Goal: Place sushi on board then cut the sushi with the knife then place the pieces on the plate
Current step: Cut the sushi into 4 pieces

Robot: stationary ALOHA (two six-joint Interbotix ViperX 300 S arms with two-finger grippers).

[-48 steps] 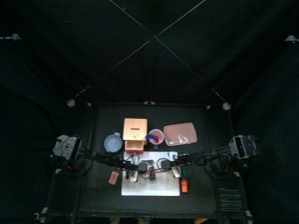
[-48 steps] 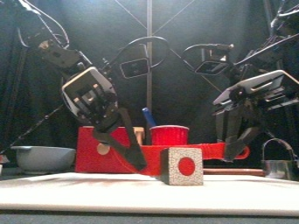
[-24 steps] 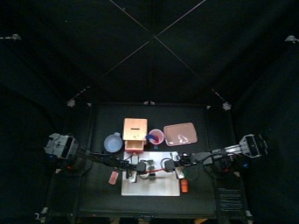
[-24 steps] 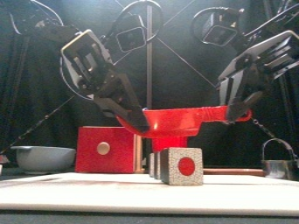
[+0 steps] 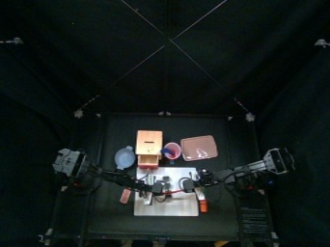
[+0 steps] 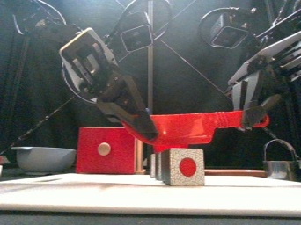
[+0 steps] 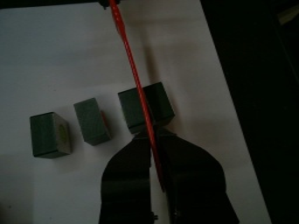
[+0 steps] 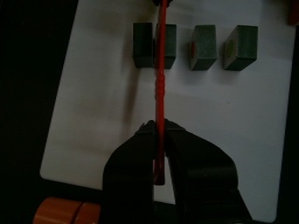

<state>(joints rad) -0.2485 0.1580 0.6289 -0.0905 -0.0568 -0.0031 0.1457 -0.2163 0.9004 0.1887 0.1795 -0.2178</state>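
— What do our two tools have hold of?

— We see the left tool (image 7: 153,144) clenched on one end of the red knife (image 6: 194,126) and the right tool (image 8: 158,129) clenched on the other. The knife hangs between them, a little higher at the right tool's end.

— And where do we find the sushi?

— Below both tools, on the white board (image 8: 93,96). It lies as four separate dark green pieces in a row, with small gaps between them. The blade runs over the two pieces at one end, while the other two lie off to one side of it. From the front we see a thin gap between the blade and the pieces under it.

— And the pink tray (image 5: 200,148)?

— On the worktop behind the tools, nearer the right one and well apart from the pieces. The wooden box (image 6: 106,149) stands behind the left tool.
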